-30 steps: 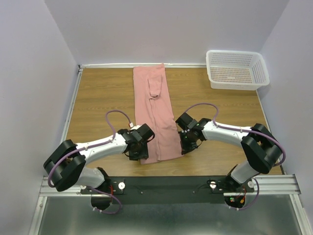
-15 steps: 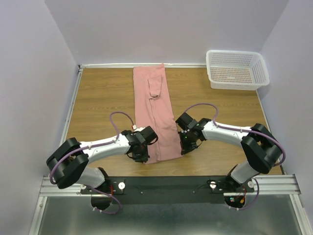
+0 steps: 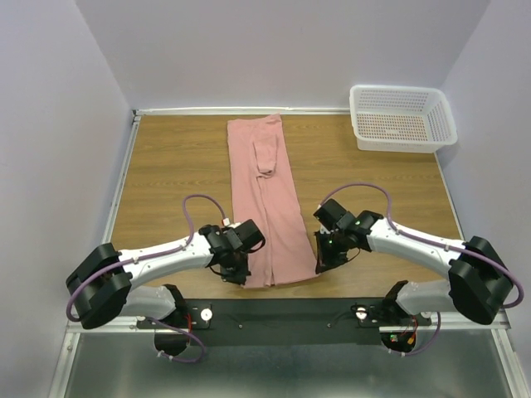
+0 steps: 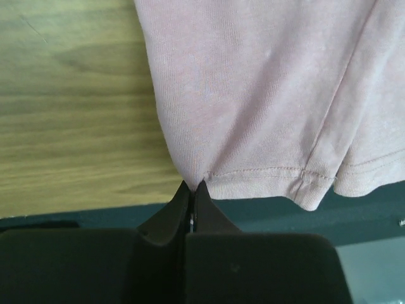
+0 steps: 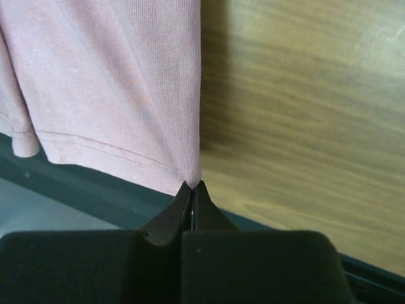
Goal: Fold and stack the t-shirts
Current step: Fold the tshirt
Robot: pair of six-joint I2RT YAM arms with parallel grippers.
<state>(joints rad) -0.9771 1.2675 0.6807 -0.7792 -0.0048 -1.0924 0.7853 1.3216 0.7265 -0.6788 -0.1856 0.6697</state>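
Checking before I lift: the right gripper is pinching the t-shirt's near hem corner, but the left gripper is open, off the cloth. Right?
No: the left gripper is shut on the other near hem corner of the t-shirt, as the left wrist view shows. The right gripper is pinching its corner, as you said.

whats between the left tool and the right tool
The near hem of the shirt stretches from left tool to right tool, shown in the top view.

The dusty pink cotton t-shirt point(image 3: 267, 207) lies lengthwise along the middle of the brown wooden table point(image 3: 174, 166), the left gripper point(image 3: 238, 274) at its near left corner, the right gripper point(image 3: 322, 264) at its near right. The white plastic mesh basket point(image 3: 401, 89) stands far right.
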